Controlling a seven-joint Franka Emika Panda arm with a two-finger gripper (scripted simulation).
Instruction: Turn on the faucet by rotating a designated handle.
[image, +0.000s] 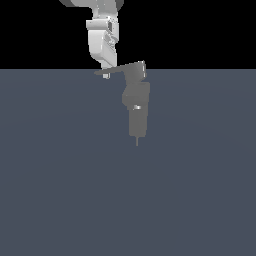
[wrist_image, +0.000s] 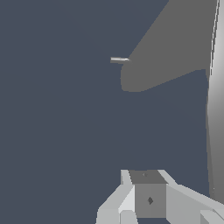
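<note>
The faucet (image: 137, 115) is a matte-grey stack of boxy blocks standing upright in the middle of the exterior view, with a small bright spot midway and a thin spike at its foot. The handle (image: 122, 68), a flat tapering grey lever, sticks out from the top block toward the exterior view's left. The white arm comes down from above, and my gripper (image: 106, 73) sits right at the lever's outer end, touching or just behind it. In the wrist view the fingers (wrist_image: 148, 197) form one block with no gap, and the grey lever (wrist_image: 175, 48) lies beyond them.
A flat blue-grey floor (image: 60, 190) stretches all around the faucet, under a black background. A pale grey strip (wrist_image: 215, 109) runs along one edge of the wrist view; I cannot tell what it belongs to.
</note>
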